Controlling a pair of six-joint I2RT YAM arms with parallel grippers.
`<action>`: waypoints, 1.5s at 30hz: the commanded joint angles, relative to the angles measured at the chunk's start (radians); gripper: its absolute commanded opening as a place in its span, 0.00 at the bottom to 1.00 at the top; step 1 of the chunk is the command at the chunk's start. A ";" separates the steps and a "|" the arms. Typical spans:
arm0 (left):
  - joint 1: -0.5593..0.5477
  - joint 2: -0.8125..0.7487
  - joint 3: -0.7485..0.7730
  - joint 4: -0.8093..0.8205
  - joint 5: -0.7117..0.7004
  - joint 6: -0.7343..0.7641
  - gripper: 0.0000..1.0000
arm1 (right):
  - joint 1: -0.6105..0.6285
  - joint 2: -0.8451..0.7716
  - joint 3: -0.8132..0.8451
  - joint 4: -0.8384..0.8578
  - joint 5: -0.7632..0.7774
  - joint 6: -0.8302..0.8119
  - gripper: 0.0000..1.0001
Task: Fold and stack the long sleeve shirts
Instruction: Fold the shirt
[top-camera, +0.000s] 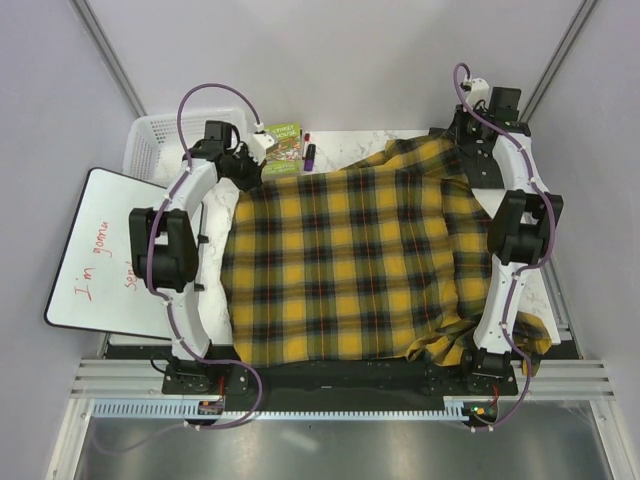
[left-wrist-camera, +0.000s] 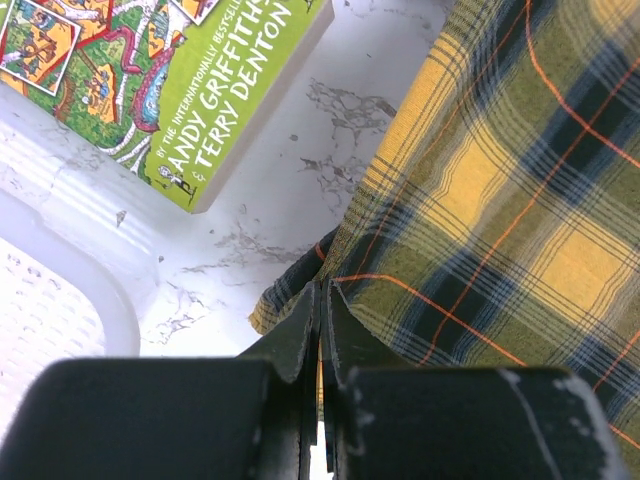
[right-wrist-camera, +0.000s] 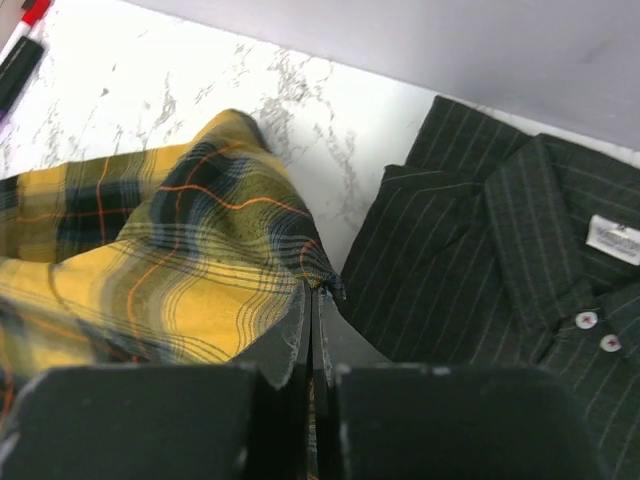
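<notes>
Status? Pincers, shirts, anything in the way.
Left pincer shut on plaid shirt edge. Right pincer shut on its far corner. Grey shirt lies beside it. Book close to left pincer.

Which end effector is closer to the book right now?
Left. The left end effector grips the plaid shirt right beside the book; the right end effector grips its opposite corner, by the dark shirt.

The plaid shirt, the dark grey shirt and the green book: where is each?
plaid shirt (top-camera: 340, 270), top external view, middle of the cloth.
dark grey shirt (right-wrist-camera: 480, 270), right wrist view, chest panel below the collar.
green book (left-wrist-camera: 215, 100), left wrist view, cover by the authors' names.
</notes>
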 joint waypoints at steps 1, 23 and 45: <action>-0.004 -0.087 -0.027 0.029 -0.003 0.063 0.02 | 0.002 -0.106 -0.015 -0.007 -0.068 0.015 0.00; -0.051 -0.040 -0.034 0.042 -0.089 0.082 0.02 | 0.103 0.007 0.085 -0.151 0.114 -0.092 0.61; -0.051 -0.017 -0.036 0.049 -0.089 0.076 0.02 | -0.059 -0.088 -0.092 -0.294 -0.157 -0.229 0.85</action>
